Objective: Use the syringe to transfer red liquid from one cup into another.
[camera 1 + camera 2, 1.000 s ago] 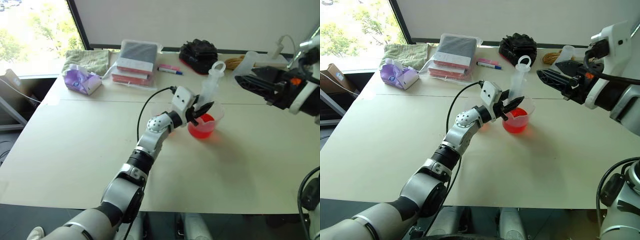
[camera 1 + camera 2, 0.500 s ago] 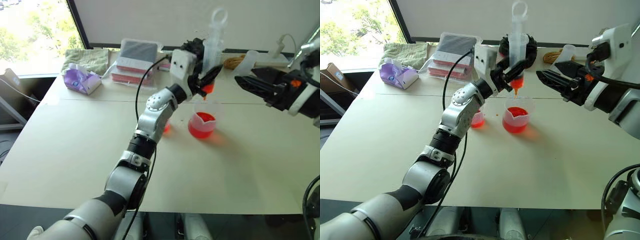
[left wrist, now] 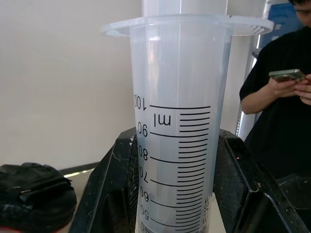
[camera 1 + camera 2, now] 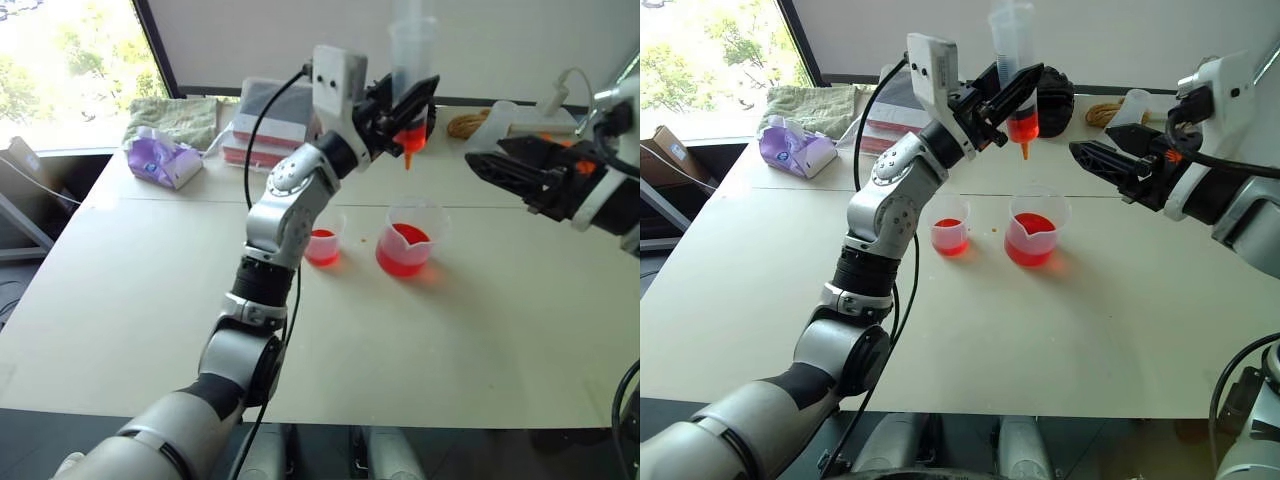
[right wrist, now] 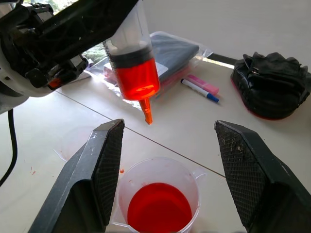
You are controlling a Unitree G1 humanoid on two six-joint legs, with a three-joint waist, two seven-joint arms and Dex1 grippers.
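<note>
My left tool (image 4: 1002, 95) grips the loaded syringe (image 4: 1015, 75) above the beaker (image 4: 1036, 232); right tool (image 4: 1110, 160) gapes empty; next, swing toward the small cup (image 4: 949, 226) at nine o'clock.

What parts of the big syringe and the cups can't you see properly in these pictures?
- Syringe plunger top: cut off by the upper edge in both eye views and the left wrist view.
- Syringe scale below the fifty mark: cut off by the bottom edge of the left wrist view.
- Smaller cup: in the right wrist view, only a faint rim beside a gripper finger.
- Beaker markings: too small to read.
</note>
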